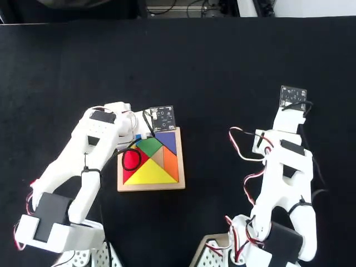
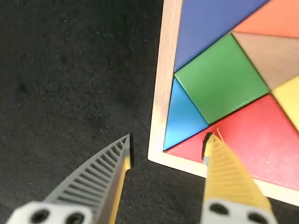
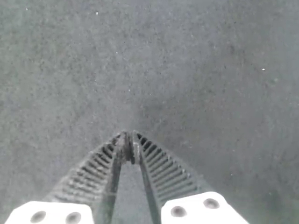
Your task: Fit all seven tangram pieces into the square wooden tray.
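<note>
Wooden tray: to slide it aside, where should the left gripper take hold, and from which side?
Probably the wooden tray's rim at the corner by the light blue triangle, coming from outside. The inside is packed full, so the thin rim is the only free edge, and the open left gripper straddles that corner.

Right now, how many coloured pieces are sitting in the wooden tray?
7, all inside the tray: dark blue, orange, tan, green, yellow, red, and light blue in the corner nearest the left gripper.
</note>
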`<state>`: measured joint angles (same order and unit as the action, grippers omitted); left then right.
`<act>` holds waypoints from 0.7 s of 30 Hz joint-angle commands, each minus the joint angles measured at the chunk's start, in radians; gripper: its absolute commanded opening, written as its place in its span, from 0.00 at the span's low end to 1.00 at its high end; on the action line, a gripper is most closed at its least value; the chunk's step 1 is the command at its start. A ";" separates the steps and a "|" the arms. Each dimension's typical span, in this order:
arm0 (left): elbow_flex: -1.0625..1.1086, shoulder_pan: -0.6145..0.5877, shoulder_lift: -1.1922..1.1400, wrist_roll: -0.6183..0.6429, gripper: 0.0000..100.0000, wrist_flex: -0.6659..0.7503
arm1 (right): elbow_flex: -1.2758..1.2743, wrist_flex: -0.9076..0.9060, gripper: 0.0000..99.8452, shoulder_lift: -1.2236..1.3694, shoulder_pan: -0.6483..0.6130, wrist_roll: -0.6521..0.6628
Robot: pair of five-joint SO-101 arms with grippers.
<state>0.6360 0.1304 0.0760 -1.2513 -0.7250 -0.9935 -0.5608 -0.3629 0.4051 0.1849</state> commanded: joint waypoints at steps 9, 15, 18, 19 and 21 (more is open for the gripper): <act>-0.340 -0.162 0.301 0.292 0.25 -0.301 | 0.002 0.014 0.01 -0.031 -0.015 -0.003; -0.469 -0.243 0.468 0.767 0.25 -0.368 | 0.010 -0.006 0.01 -0.033 -0.037 -0.005; -0.476 -0.300 0.483 1.149 0.25 -0.374 | 0.077 -0.114 0.01 -0.041 -0.135 -0.005; -0.484 -0.312 0.482 1.261 0.25 -0.365 | 0.124 -0.164 0.01 -0.041 -0.178 -0.005; -0.521 -0.312 0.480 1.378 0.25 -0.354 | 0.257 -0.281 0.01 -0.042 -0.252 -0.008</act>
<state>0.2064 -0.1657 0.5286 -0.1527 -1.0948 -0.9260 -0.7096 -0.3629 0.2547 0.1849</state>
